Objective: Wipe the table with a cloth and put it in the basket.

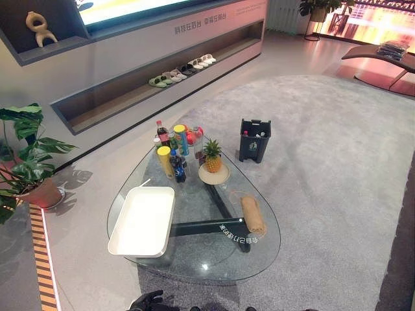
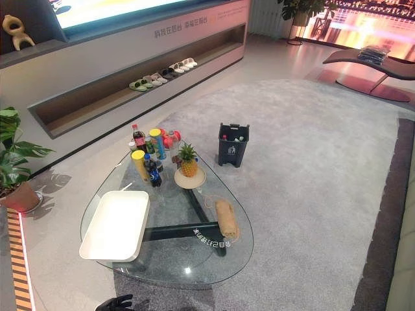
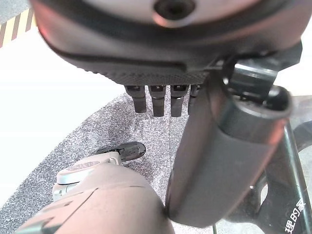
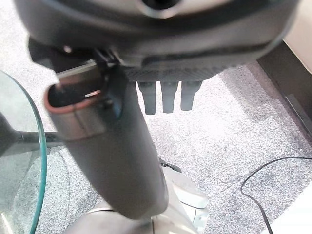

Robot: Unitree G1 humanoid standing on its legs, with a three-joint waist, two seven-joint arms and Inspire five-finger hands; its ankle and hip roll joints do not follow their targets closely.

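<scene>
My left hand hangs low beside the teardrop-shaped glass table, fingers straight and relaxed, holding nothing. The rolled tan cloth lies on the table's right side; soft, light, best pinched mid-roll. My right hand hangs loose, empty.

On the table, the pineapple stands at the middle; the bottles cluster just left of it. The tray lies nearer and left, the cloth nearer and right. The bin sits on the carpet beyond, to the right.
</scene>
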